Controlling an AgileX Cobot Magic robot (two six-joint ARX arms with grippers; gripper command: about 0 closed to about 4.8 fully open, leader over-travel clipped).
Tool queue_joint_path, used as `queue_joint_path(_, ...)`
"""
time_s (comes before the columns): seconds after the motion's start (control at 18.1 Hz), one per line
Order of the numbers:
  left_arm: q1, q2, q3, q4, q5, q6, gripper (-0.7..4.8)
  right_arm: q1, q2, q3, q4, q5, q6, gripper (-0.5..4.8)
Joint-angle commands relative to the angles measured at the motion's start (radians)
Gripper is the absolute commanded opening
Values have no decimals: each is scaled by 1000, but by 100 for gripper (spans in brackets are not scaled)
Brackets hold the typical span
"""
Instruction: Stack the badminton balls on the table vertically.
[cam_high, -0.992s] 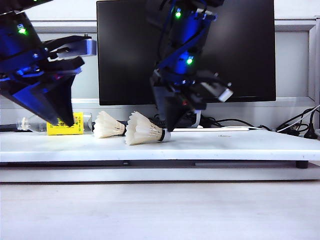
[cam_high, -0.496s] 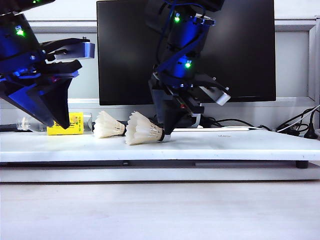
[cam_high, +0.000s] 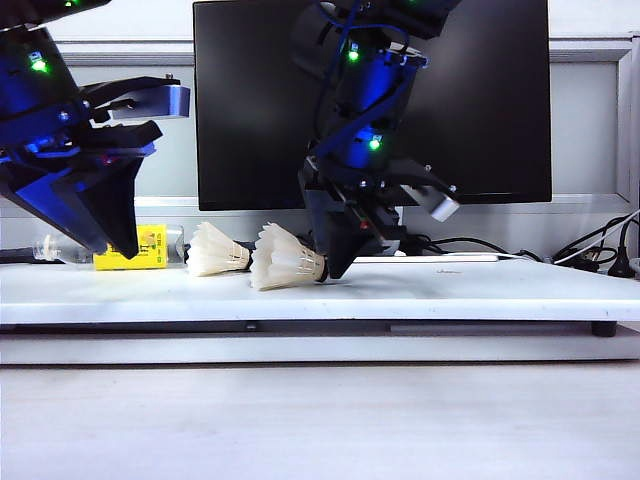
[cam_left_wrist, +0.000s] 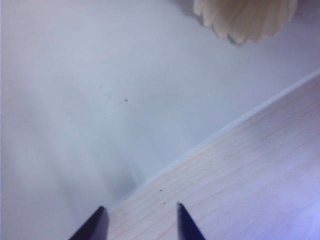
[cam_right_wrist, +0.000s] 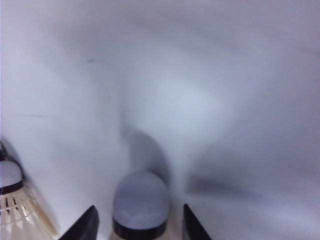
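Note:
Two white feather badminton balls lie on their sides on the white table (cam_high: 450, 290). The nearer one (cam_high: 285, 261) points its cork to the right, and the other (cam_high: 217, 249) lies just behind it to the left. My right gripper (cam_high: 333, 268) points down at the nearer ball's cork (cam_right_wrist: 140, 200). It is open, with a fingertip on each side of the cork and a gap on both sides. The second ball (cam_right_wrist: 12, 200) shows beside it. My left gripper (cam_high: 128, 245) hangs open over the table's left end with nothing between its fingers (cam_left_wrist: 100, 222). A feather skirt (cam_left_wrist: 245, 17) lies far ahead of it.
A black monitor (cam_high: 370, 100) stands behind the table. A clear bottle (cam_high: 50, 247) with a yellow label lies at the back left, cables (cam_high: 590, 255) at the back right. Pale wood-grain surface (cam_high: 320, 420) lies in front of the table's edge.
My right gripper has sunk a little and shifted over the nearer ball's cork, which its fingers now hide in the exterior view. The left arm and both balls have stayed put.

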Motion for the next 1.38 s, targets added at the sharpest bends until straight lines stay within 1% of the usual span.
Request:
queue_joint_path(0.06, -1, -2, 3, 9, -3, 5, 187, 0, 5, 4, 25, 0, -4, 216)
queue_joint_path(0.39, -1, -2, 3, 9, -3, 5, 187, 0, 16, 4, 24, -3, -7, 210)
queue_joint_path(0.61, -1, -2, 3, 8, -3, 5, 187, 0, 31, 4, 23, -24, -7, 209)
queue_joint_path(0.66, -1, -2, 3, 8, -3, 5, 187, 0, 32, 4, 23, -24, -7, 192)
queue_joint_path(0.77, -1, -2, 3, 8, -3, 6, 187, 0, 32, 4, 24, -24, -7, 141)
queue_joint_path(0.94, -1, -2, 3, 8, -3, 8, 187, -5, 32, 4, 24, -24, -31, 138)
queue_joint_path(1.05, -1, -2, 3, 8, -3, 8, 187, -13, 32, 4, 26, -23, -89, 134)
queue_joint_path(1.1, -1, -2, 3, 7, -3, 8, 187, -19, 32, 4, 40, -13, -150, 134)
queue_joint_path(1.16, -1, -2, 3, 5, -3, 8, 187, -31, 31, 5, 74, 0, -252, 134)
queue_joint_path(1.32, -1, -2, 3, 5, -4, 8, 187, -62, 23, 5, 136, 2, -377, 134)
queue_joint_path(1.38, -1, -2, 3, 5, -4, 8, 187, -78, 16, 5, 163, 3, -452, 134)
